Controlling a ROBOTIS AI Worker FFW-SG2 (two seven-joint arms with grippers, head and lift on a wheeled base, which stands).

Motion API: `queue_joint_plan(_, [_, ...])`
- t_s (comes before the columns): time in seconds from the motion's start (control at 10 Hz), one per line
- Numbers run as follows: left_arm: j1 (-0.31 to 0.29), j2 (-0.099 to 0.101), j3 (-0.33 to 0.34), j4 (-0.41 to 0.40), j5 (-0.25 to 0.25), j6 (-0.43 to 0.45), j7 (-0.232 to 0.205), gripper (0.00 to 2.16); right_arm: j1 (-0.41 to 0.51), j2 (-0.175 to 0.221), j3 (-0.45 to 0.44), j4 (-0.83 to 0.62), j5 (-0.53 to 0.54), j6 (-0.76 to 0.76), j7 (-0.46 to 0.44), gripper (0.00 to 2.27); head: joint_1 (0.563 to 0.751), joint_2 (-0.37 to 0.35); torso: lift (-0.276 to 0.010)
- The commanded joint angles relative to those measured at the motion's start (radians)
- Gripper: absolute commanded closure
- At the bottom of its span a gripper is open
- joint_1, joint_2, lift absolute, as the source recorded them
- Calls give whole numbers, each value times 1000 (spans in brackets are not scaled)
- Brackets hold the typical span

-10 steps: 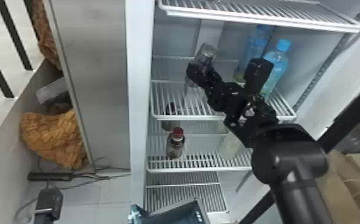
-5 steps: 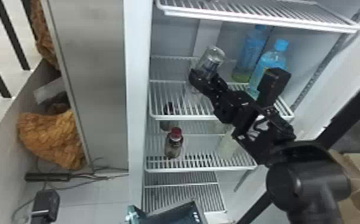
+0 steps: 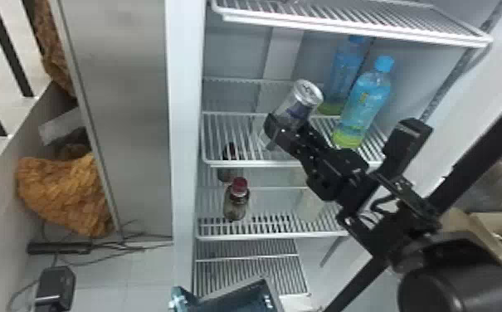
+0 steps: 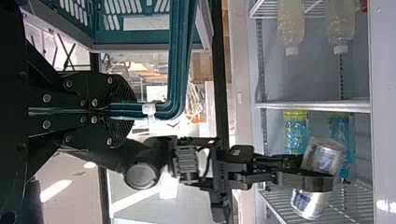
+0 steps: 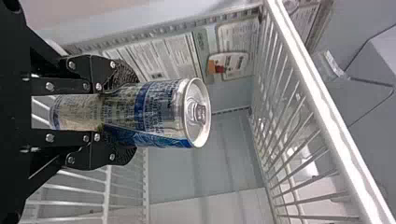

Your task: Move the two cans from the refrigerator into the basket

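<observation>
Refrigerator (image 3: 185,124) open, wire racks inside. Silver-blue can (image 3: 297,106) tilted, over left part of middle shelf (image 3: 254,163). Right gripper (image 3: 289,126) above same shelf, fingers clamped around can body. Two blue-capped bottles (image 3: 364,106) on right part of middle shelf. Red-capped bottle (image 3: 237,203) upright, one level below middle shelf. Teal basket (image 3: 231,301) lower than middle shelf, out front. Left gripper (image 4: 128,110) pinched on basket rim, also out front of middle shelf. Orange-brown bundle (image 3: 63,195), well left of middle shelf, outside.
</observation>
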Motion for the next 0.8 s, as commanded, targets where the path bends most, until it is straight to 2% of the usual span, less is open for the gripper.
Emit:
queue_joint_plan(0.0, [4,-3,1,0,3,5,0,1197,69,0,-23,-70,-5,21,9,1208,695,-218,-35])
queue_joint_plan(0.7, [1,-8,5,0,3,5,0,1197,293,0,-103,-279,-23,205,129,1208,695,-240,-35])
